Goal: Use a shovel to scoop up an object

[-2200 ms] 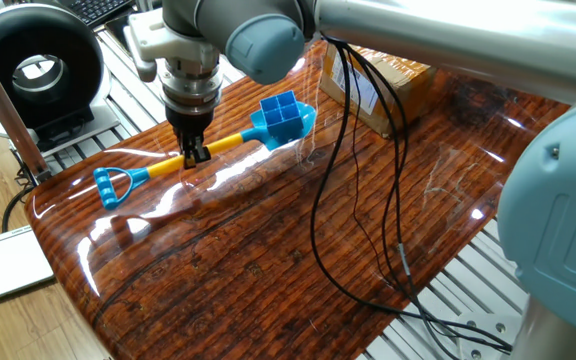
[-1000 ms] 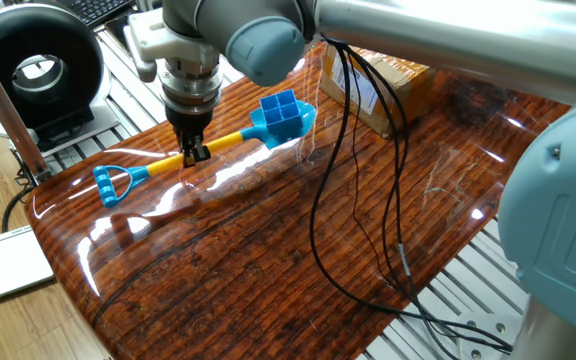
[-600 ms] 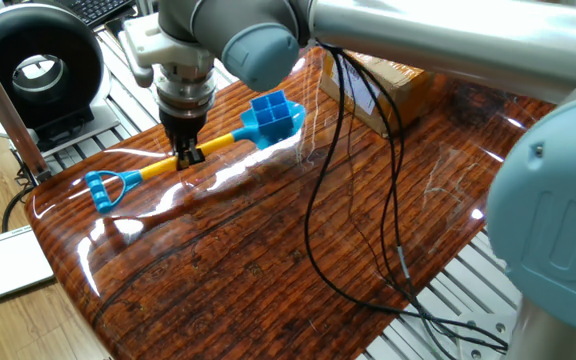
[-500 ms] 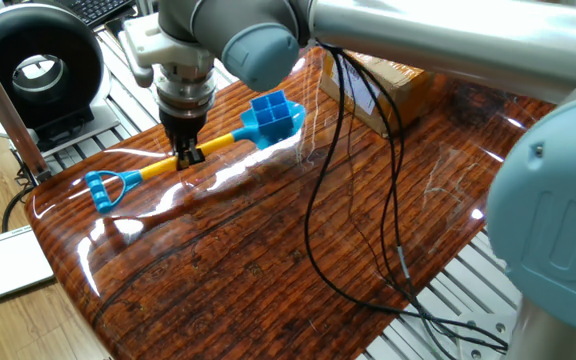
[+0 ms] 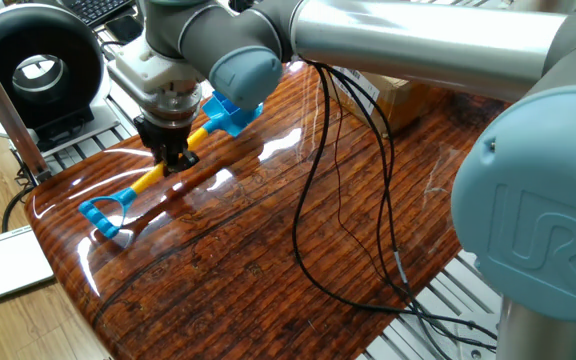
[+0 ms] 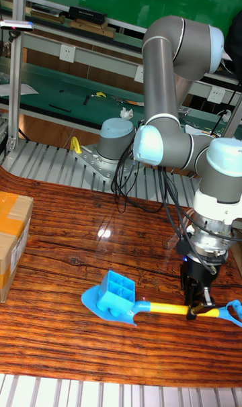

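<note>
On shovel (image 6: 134,305) blade, tray (image 6: 119,289).

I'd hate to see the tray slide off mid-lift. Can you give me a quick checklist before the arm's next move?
1. Hand shut on the shovel's yellow shaft: ok.
2. Blue tray sitting on the blade: ok.
3. Blade level: not ok, the fixed view shows the shovel tilted, blade end high.
4. Cardboard box apart from the blade: ok.
5. Tray held against sliding: cannot tell.
</note>
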### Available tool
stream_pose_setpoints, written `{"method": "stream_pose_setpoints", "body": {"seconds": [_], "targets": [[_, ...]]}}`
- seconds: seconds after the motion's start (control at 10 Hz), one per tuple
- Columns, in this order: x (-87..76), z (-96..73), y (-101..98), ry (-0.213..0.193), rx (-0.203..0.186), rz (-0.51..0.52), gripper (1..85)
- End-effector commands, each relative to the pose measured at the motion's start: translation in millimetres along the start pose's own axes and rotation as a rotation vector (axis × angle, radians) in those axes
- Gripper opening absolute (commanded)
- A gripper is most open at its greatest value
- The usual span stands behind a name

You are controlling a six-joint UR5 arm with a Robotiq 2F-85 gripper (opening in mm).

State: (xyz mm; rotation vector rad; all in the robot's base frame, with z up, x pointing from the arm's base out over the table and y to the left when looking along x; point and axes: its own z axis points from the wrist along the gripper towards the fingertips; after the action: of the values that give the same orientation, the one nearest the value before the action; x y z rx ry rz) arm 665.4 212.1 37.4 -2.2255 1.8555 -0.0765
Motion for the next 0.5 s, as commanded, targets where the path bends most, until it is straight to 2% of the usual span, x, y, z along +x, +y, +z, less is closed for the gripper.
{"method": "stream_pose_setpoints", "body": {"seconds": [0.0, 0.1, 0.3, 0.4], "targets": [[5.8, -3.1, 10.3, 0.0, -0.04, -0.036, 1.3], [9.6, -3.2, 13.4, 0.015, -0.053, -0.017, 1.3], [7.0, -5.0, 33.0, 0.008, -0.127, 0.053, 1.3], [7.6, -5.1, 39.3, 0.007, -0.144, 0.035, 1.3]]}}
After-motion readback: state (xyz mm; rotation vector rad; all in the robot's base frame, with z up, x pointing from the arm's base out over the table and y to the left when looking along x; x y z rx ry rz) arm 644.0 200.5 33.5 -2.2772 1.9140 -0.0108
